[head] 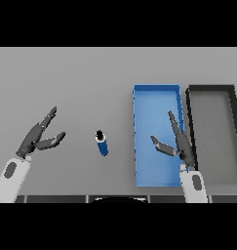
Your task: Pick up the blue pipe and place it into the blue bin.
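Grey worktop (66,78) carries blue pipe (102,142), lying left of blue bin (156,92) w/ dark bin (211,89) beside it. My right hand (179,141) hangs open over the blue bin; left hand (38,137) open too, left of pipe, apart.

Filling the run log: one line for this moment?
blue pipe: on table, ungrasped | blue bin: empty | left hand: open | right hand: open, over bin

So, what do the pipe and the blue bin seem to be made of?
Pipe: probably plastic, smooth; even blue body with a white band and dark end. Blue bin: likely plastic or painted metal, matte; flat uniform colour, thin straight walls. Neither look settles it.
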